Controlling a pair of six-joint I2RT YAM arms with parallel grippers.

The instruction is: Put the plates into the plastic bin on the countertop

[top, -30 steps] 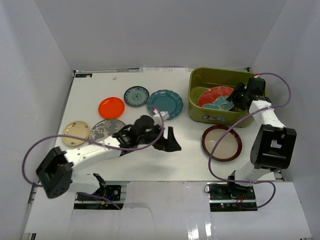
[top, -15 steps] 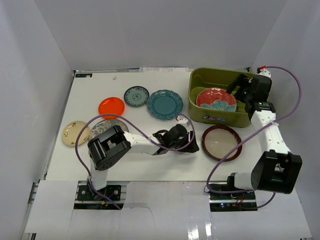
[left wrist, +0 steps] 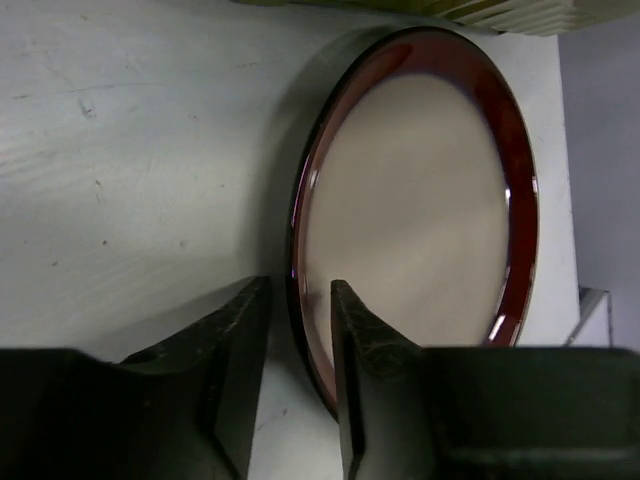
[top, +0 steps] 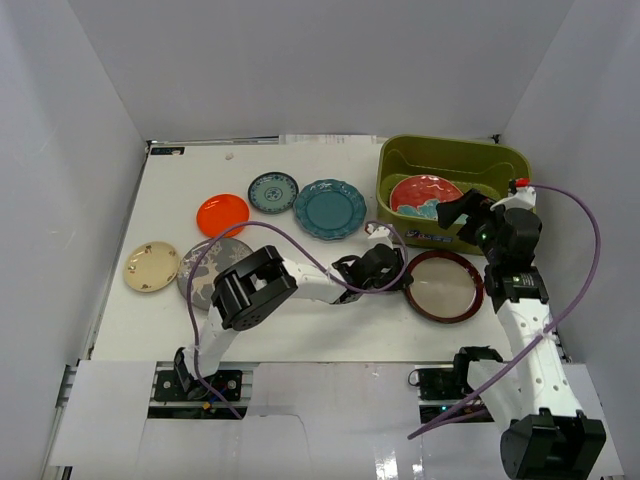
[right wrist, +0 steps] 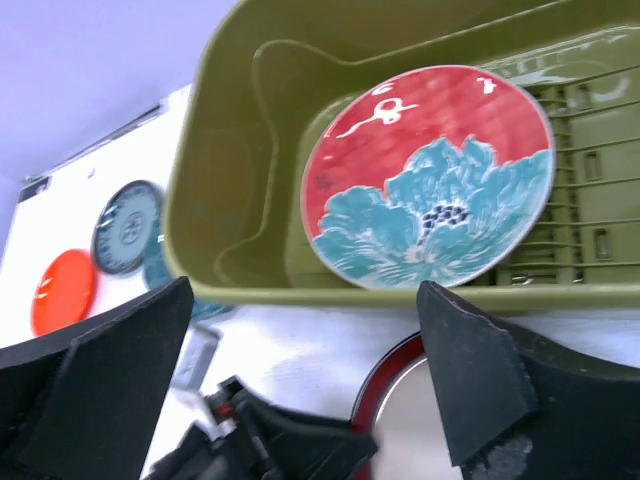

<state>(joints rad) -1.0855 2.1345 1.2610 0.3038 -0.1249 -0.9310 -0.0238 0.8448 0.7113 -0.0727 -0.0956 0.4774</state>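
Note:
A dark-red-rimmed cream plate (top: 445,287) lies flat on the countertop (top: 300,320) just in front of the plastic bin (top: 396,205). My left gripper (top: 400,272) reaches its left edge. In the left wrist view the gripper (left wrist: 300,320) straddles the plate's rim (left wrist: 420,200), jaws half narrowed, a gap still showing beside the rim. A red-teal plate (right wrist: 430,190) lies inside the olive bin (right wrist: 220,180). My right gripper (right wrist: 305,300) hangs wide open and empty over the bin's front wall (top: 455,212).
Left of the bin lie a teal scalloped plate (top: 329,208), a small teal-white plate (top: 273,192), an orange plate (top: 222,215), a beige plate (top: 152,266) and a grey plate (top: 205,268) partly under my left arm. Pale walls enclose the countertop.
My left arm swung right to the red-rimmed plate and its jaws narrowed around the rim. The right gripper released the red-teal plate in the bin, opened wide and drew back to the front wall.

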